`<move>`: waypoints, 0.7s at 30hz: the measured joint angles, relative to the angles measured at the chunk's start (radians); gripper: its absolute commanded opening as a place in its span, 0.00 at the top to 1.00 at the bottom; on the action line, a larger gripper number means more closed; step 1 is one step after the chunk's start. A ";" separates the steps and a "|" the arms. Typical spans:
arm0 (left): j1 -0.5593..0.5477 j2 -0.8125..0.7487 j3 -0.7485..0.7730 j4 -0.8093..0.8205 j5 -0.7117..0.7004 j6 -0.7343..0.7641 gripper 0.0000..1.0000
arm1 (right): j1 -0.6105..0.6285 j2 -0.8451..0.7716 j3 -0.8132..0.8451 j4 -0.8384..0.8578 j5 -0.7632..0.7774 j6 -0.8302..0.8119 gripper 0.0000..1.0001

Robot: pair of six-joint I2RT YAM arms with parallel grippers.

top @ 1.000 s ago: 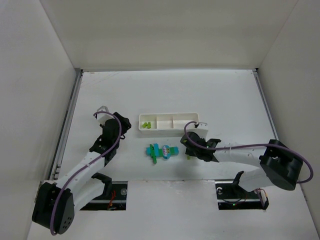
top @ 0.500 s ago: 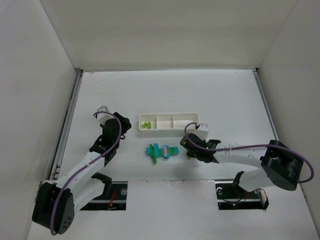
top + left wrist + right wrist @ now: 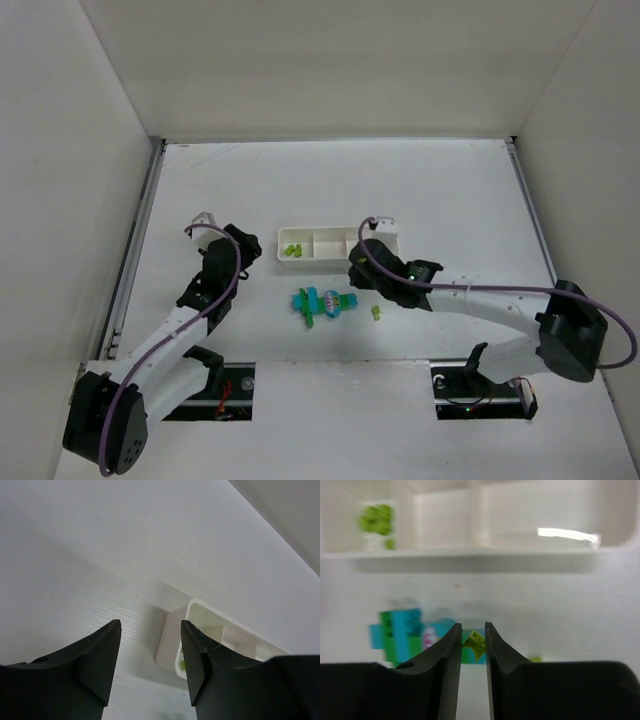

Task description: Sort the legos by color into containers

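The right end effector has risen from its low spot on the near side of the tray, off its right end. It now hangs just short of the tray's near wall, by the right-hand compartment. The right wrist view shows its jaws drawn nearly together on a yellow-green brick, which sits tilted between the tips, clear of the surface. So the pick looks done, and the carry to the tray is in hand.

The yellow-green bricks already sorted lie in the tray's left compartment; the middle and right compartments look bare. By my reading the held piece belongs with them, so the arm needs to travel left along the tray before letting go. The grip is narrow and the brick is askew, so a slip on the way is possible.

One loose yellow-green brick lies on the surface on the near side of the tray. The cluster of cyan and green pieces lies on that near side too, below the tray's middle, unsorted.

The left end effector has barely shifted. It waits just off the tray's left end, jaws spread and empty.
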 measured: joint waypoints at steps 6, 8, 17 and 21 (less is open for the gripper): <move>0.000 -0.081 -0.031 -0.024 -0.001 -0.012 0.52 | -0.002 0.266 0.280 0.208 -0.110 -0.100 0.77; 0.000 -0.104 -0.041 -0.031 -0.001 -0.015 0.52 | -0.006 0.366 0.371 0.256 -0.134 -0.124 0.77; 0.008 -0.114 -0.058 -0.053 0.001 -0.024 0.52 | -0.026 0.583 0.514 0.288 -0.156 -0.177 0.56; 0.013 -0.107 -0.058 -0.053 0.001 -0.024 0.52 | -0.038 0.558 0.513 0.287 -0.151 -0.188 0.51</move>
